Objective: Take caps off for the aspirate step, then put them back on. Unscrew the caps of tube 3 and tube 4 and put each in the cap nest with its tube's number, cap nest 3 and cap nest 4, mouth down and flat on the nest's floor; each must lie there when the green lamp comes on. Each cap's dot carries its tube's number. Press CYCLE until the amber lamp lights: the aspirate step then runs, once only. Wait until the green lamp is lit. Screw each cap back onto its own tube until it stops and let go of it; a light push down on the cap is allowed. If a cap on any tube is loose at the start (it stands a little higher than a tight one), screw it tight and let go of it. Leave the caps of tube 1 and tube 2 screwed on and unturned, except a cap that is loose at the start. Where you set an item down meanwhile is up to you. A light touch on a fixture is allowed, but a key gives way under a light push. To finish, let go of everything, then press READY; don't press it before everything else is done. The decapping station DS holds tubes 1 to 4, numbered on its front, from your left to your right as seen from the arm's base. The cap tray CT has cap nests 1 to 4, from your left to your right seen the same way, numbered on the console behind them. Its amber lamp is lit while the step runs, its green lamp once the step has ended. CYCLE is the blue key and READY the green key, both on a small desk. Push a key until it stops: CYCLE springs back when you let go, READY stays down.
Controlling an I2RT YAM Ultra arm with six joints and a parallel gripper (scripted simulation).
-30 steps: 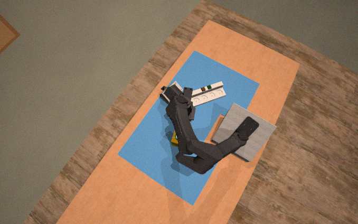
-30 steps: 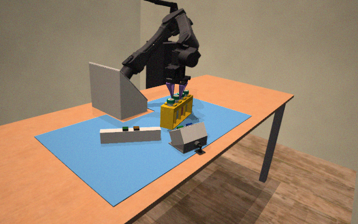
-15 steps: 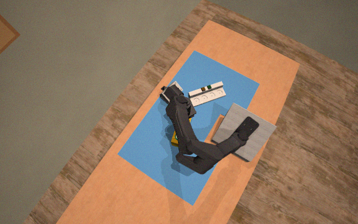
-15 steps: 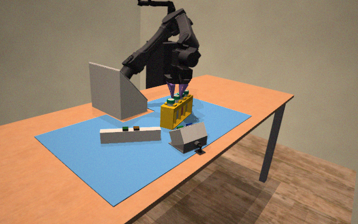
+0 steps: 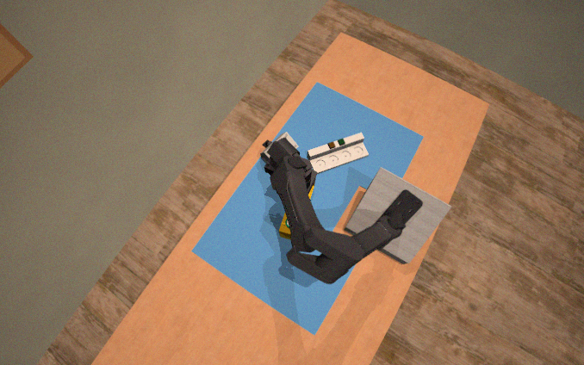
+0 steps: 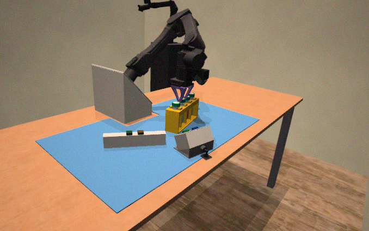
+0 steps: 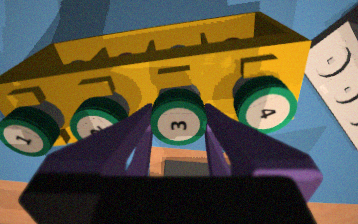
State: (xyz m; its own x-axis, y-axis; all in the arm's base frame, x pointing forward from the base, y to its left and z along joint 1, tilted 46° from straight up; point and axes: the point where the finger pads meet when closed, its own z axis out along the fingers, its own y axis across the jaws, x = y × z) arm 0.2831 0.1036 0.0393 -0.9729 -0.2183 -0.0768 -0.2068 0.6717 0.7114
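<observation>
The purple two-finger gripper [image 7: 178, 131] is clamped on the green-rimmed round cap marked 3 [image 7: 178, 123], one finger at its 9 o'clock side, one at 3 o'clock. This cap sits on its tube in the yellow block-shaped decapping station [image 7: 165, 42], between the caps marked 2 [image 7: 95, 120] and 4 [image 7: 264, 109].

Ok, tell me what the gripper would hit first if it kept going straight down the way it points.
Cap 3, already clamped between its jaws; pushing further would likely press that cap onto its tube in the yellow station.
</observation>
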